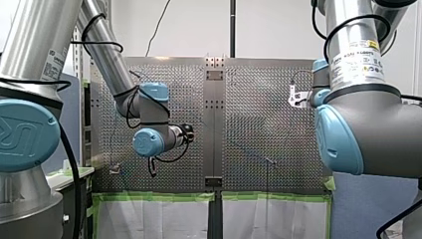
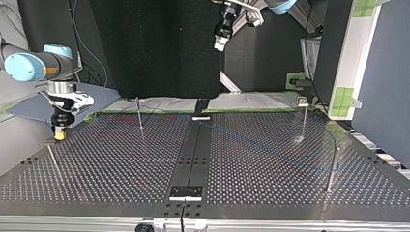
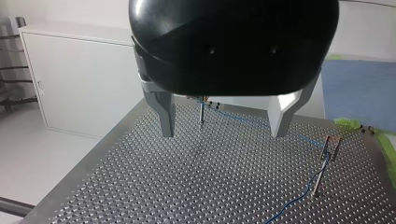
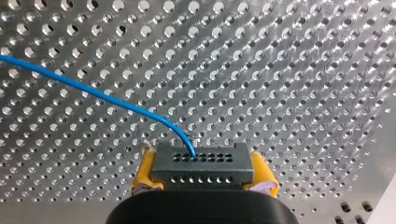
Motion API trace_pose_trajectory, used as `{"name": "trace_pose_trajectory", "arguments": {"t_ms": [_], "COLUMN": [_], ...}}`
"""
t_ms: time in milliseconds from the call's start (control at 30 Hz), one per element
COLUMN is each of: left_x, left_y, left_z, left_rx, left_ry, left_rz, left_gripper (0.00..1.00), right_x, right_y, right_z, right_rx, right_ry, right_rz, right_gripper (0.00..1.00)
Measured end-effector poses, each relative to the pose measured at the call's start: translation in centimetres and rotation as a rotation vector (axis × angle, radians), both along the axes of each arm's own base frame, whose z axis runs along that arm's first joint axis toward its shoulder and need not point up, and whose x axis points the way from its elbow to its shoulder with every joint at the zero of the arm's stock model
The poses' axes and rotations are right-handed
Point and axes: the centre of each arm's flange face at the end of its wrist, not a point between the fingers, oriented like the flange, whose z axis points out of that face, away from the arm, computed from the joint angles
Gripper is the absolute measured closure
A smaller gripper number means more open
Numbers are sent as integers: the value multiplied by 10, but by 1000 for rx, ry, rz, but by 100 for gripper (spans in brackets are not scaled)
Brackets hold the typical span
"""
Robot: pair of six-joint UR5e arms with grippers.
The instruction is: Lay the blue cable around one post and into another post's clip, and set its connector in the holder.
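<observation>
Two grippers hovering over the perforated table, my right gripper clenching the connector just above it, blue cable trailing across the table, my left gripper hanging released, higher above it.

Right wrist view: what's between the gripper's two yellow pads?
The dark connector, clamped between the right gripper's yellow pads, with the blue cable leaving its face over the perforated table. Seen in the right wrist view.
</observation>
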Motion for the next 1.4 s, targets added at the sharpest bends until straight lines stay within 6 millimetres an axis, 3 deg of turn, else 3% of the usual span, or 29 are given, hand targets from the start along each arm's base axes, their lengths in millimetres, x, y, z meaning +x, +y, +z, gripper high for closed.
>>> {"name": "trace_pose_trajectory", "arguments": {"t_ms": [933,1400], "left_x": [2,4], "left_y": [2,6], "left_z": [-1,-3], "left_rx": [6,24], "left_ry": [7,21], "left_rz": [8,17], "left_gripper": [0,0], "right_x": [-31,-54], "right_y": [-8,-16], "right_z": [3,14], "right_rx": [51,85], "right_ry": [1,-6], "right_rz": [25,31], "right_gripper": [99,99]}}
